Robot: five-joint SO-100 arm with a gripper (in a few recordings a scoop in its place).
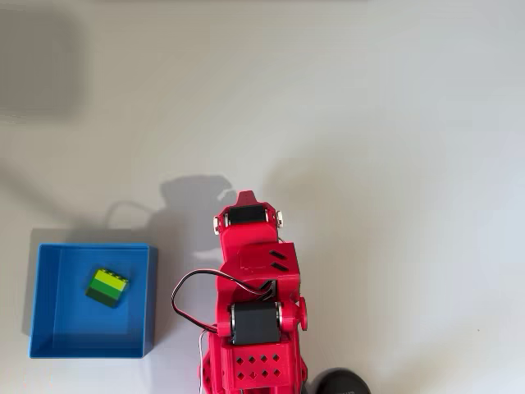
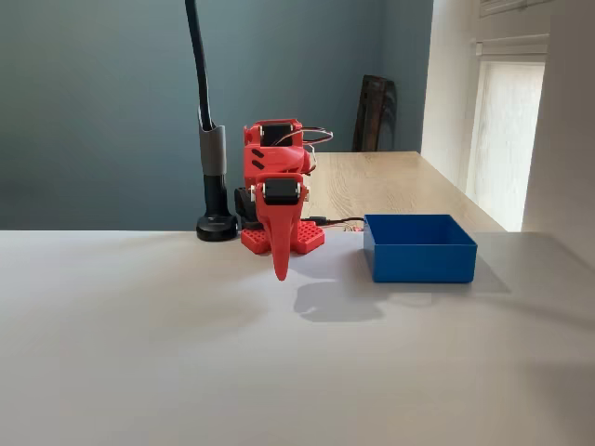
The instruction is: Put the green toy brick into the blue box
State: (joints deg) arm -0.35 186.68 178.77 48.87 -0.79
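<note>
Green toy brick point(image 1: 107, 287) is lying inside the blue box point(image 1: 49, 341), near its middle, slightly rotated. Red arm point(image 1: 254, 312) is sitting folded beside the box; gripper point(image 2: 281, 271) is pointing down over the white table point(image 2: 139, 353), closed, holding nothing. Black lamp stand point(image 2: 216, 223) is standing behind

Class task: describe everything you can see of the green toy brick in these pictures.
The green toy brick is a small studded block that looks like plastic, lime-yellow on top with darker green sides. In the overhead view it lies turned at a slant on the flat bottom of the blue box, in its upper middle part, clear of all four walls. Nothing else touches it.
</note>
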